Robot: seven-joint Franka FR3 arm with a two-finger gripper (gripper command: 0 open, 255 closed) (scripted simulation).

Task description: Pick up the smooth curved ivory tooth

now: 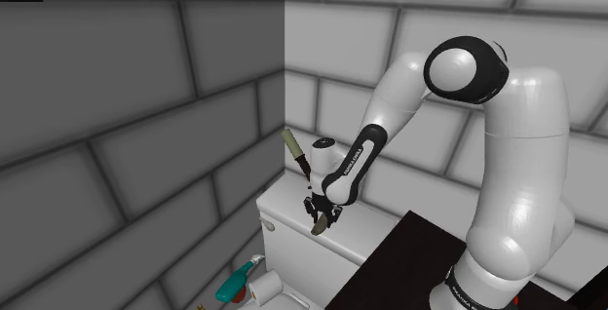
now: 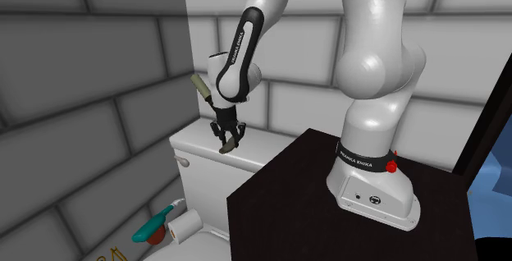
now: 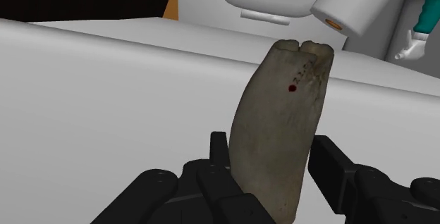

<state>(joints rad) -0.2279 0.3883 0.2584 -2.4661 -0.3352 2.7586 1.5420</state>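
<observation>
Tooth (image 3: 280, 127) clasped in claw (image 3: 273, 158), arm (image 1: 356, 162) angled downward

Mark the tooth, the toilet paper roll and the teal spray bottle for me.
tooth (image 3: 278, 138), wrist view, middle of its mottled grey-brown body.
toilet paper roll (image 3: 356, 4), wrist view, its white outer wrap.
teal spray bottle (image 2: 151, 228), second exterior view, its teal body.

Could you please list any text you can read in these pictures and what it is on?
"FRANKA EMIKA": on the arm's dark forearm.
"FRANKA EMIKA": on the dark band round the arm's base.
Small dark marks on the tooth, clasped by the gripper: too small to read.
</observation>
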